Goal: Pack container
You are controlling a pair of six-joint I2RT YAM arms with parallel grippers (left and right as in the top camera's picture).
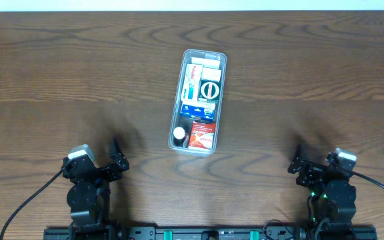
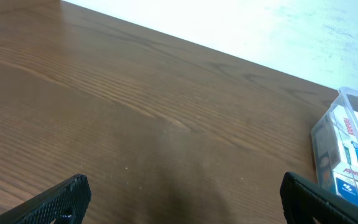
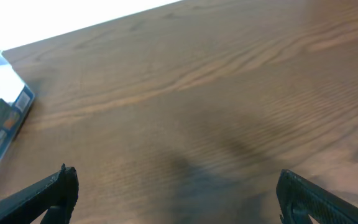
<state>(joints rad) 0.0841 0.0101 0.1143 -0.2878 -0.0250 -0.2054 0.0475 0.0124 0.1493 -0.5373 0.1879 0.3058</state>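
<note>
The clear plastic container (image 1: 220, 69) lies in the middle of the table, its long side running front to back. It holds several small boxes, a white-capped item and a red packet. Part of it shows at the right edge of the left wrist view (image 2: 328, 134) and at the left edge of the right wrist view (image 3: 18, 106). My left gripper (image 1: 116, 157) sits at the front left, open and empty, fingers wide apart (image 2: 182, 199). My right gripper (image 1: 298, 163) sits at the front right, open and empty (image 3: 176, 196). Both are far from the container.
The wooden table (image 1: 59, 80) runs to a pale far edge at the top. Black cables trail from the wrist cameras on both arms. A black rail lies along the bottom.
</note>
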